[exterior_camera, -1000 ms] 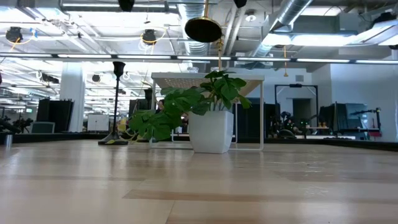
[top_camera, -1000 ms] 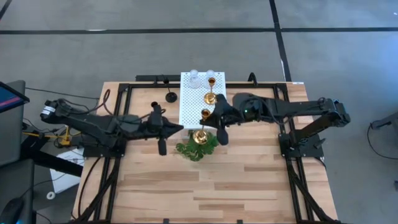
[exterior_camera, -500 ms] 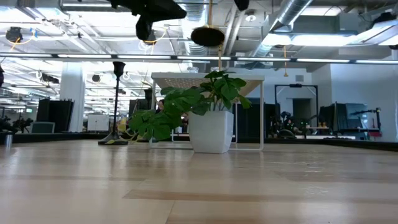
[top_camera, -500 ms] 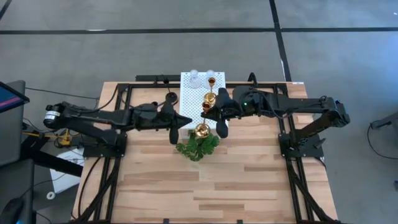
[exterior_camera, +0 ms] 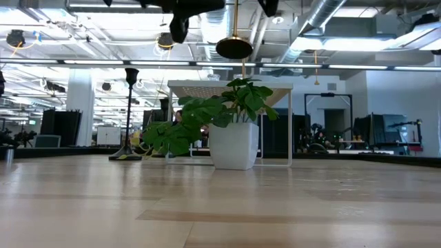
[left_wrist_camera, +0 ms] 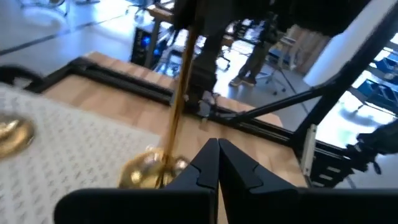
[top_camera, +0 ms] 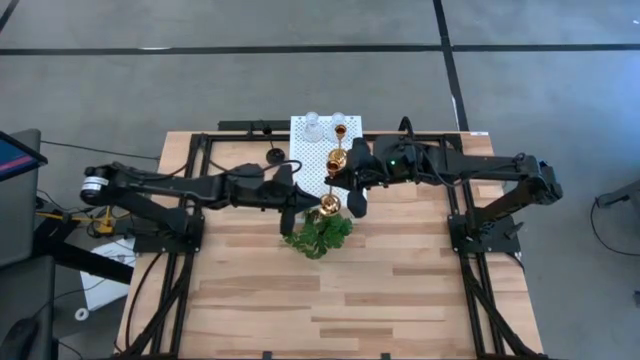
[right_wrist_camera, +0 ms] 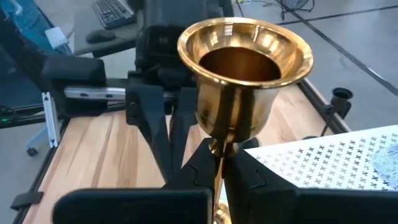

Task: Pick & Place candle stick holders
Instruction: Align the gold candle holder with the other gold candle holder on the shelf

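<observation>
My right gripper (right_wrist_camera: pixel 219 169) is shut on a gold candle stick holder (right_wrist_camera: pixel 244 59), which hangs upright over the near edge of the white perforated board (top_camera: pixel 303 175). Its round base (exterior_camera: pixel 234 48) floats high above the table. My left gripper (left_wrist_camera: pixel 217 146), shut and holding nothing, points level at that holder's lower stem from the table's left and stands just apart from it. A second gold holder (top_camera: pixel 337 157) and two clear glass ones (top_camera: pixel 312 126) stand on the board. A black holder (top_camera: pixel 274 155) stands on its round base on the table. My right gripper pinches the gold holder's thin stem (right_wrist_camera: pixel 218 151) just under the cup, between its two fingers. The fingers come from the table's right, slanting a little downward, and lie across the stem. The holder stays upright, lifted clear, with its base (top_camera: pixel 328 205) hanging below.
A leafy green plant in a white pot (exterior_camera: pixel 234 145) stands just in front of the board, under the held holder. The board rests on thin legs above the table. Black frame rails (top_camera: pixel 200 150) run along the table's left, right and far sides. Bare wood lies toward the near edge.
My left gripper has swung toward the table's right, rolling as it went, and now stands close to the held gold holder. My right gripper has carried that holder a little toward the far edge, still upright and clear.
</observation>
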### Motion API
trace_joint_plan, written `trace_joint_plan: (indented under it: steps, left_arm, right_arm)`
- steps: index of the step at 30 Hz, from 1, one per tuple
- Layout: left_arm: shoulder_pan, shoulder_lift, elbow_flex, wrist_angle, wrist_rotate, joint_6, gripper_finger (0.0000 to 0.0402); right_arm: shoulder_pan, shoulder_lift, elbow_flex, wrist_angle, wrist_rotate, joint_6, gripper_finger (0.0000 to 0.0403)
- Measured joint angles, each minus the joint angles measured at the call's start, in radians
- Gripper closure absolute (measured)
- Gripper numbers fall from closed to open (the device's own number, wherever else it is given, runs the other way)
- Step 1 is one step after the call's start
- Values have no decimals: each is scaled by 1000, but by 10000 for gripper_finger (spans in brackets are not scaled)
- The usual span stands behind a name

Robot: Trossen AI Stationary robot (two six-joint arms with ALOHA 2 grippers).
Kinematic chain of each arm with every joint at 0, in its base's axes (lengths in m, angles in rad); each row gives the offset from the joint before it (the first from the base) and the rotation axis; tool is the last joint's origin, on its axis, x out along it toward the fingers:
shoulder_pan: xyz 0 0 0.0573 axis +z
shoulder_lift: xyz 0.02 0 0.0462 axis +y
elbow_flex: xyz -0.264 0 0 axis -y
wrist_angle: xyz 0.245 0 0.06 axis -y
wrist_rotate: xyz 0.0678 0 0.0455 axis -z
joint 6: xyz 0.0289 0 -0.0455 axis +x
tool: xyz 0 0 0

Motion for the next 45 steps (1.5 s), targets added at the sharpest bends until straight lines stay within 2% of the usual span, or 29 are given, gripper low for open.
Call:
trace_joint_plan:
  steps: [9, 16, 22, 28, 37, 39, 45]
  left_arm:
    - [0, 6, 11, 0, 10, 182, 399]
    - [-1, 11, 12, -1, -7, 223, 395]
    - [0, 8, 12, 7, -111, 229, 379]
    - [7, 15, 12, 12, -114, 228, 330]
    - [7, 50, 11, 40, -99, 214, 227]
    - [7, 71, 13, 93, -99, 213, 206]
    - [7, 108, 12, 179, -99, 212, 172]
  right_arm:
    - [-4, 0, 0, -15, -1, -9, 402]
    - [-3, 0, 0, -9, -2, -9, 402]
    - [-2, 0, 0, -5, -4, -14, 402]
    - [5, 0, 0, -1, -32, -35, 401]
    - [5, 0, -1, 45, -32, -53, 401]
    - [5, 0, -1, 53, -32, -54, 401]
    - [5, 0, -1, 59, -32, -54, 401]
